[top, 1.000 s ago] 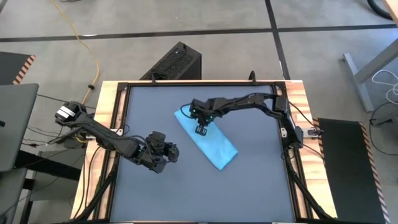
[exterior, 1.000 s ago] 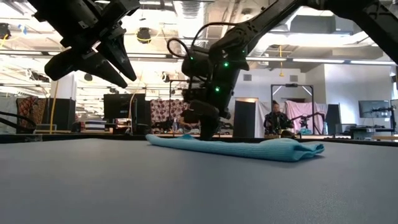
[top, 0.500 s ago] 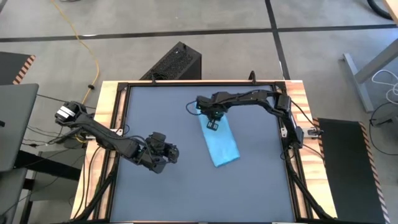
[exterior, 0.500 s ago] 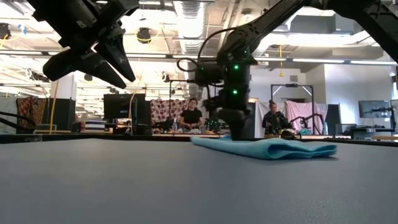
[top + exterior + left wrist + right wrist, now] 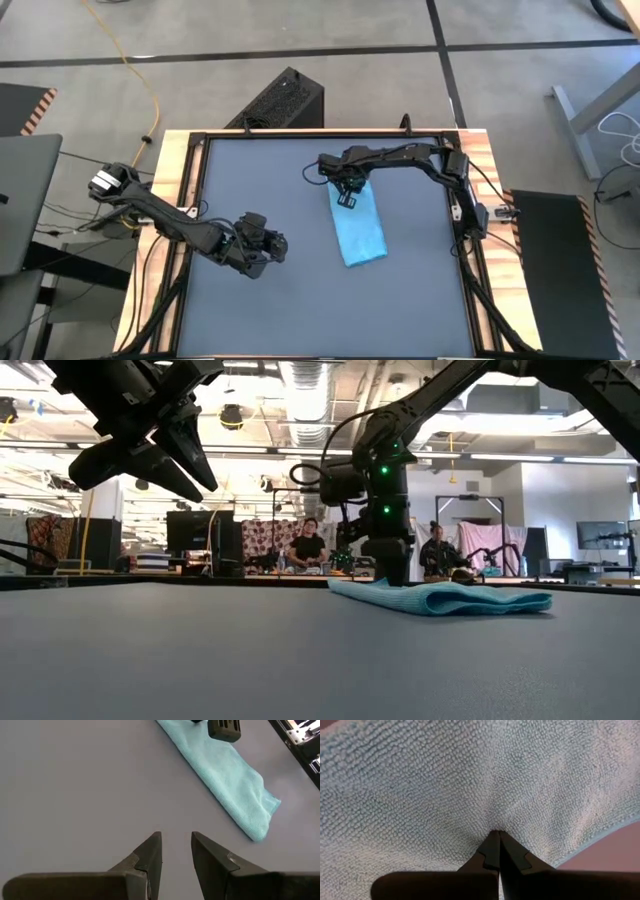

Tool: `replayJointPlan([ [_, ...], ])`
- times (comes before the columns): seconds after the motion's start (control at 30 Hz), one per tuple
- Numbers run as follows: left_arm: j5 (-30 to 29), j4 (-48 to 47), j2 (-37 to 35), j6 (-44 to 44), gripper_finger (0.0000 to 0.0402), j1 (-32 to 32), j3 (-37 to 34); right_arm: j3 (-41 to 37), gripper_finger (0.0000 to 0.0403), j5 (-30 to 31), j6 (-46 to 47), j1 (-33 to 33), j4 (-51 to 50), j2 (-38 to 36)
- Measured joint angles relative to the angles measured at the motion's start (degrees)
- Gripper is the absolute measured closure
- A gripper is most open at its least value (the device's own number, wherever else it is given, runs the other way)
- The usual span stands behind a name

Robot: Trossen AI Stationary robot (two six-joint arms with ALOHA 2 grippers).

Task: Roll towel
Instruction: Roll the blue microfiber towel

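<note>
Since the earlier frames, the towel has swung from a diagonal lie to one running nearly straight from the far side of the counter toward the near side, and the right arm has drawn back with it toward the far right.

Largest to smallest:

1. Counter: dark grey, framed by black rails.
2. Right arm: reaches in from the far right corner. Its gripper stands on the far end of the towel, fingers pinched together on the cloth.
3. Left arm: waits over the left half of the counter, well apart from the towel. Its gripper hangs above the surface, fingers slightly parted and holding nothing.
4. Towel: sky-blue, folded into a long strip, flat on the counter right of centre; the low view shows soft folds along its length.
</note>
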Motion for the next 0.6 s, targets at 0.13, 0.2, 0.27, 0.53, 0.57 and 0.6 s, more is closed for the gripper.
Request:
replayJointPlan([
  [0.13,-0.1,-0.1,0.0,0.0,0.0308,0.0,0.0,-0.3,0.0375,-0.6,1.6,-0.5,2.1,-2.6],
  [0.2,-0.2,-0.1,0.0,0.5,0.0308,0.0,0.0,-0.3,0.0361,0.2,2.1,-0.9,3.4,-4.7],
  [0.27,-0.3,-0.1,0.0,1.3,0.0308,0.0,0.0,-0.2,0.0343,0.3,2.9,-1.6,3.4,-7.0],
  [0.53,-3.3,-0.3,0.0,3.2,0.0308,0.0,0.0,-0.1,0.0237,-1.5,4.8,-3.1,-4.0,-12.0],
  [0.57,-3.4,-0.4,0.0,3.5,0.0308,0.0,0.0,-0.1,0.0221,-1.6,5.0,-3.1,-6.0,-12.7],
  [0.6,-3.4,-0.4,0.0,3.9,0.0308,0.0,0.0,-0.1,0.0205,-1.6,5.5,-3.2,-8.6,-13.4],
])
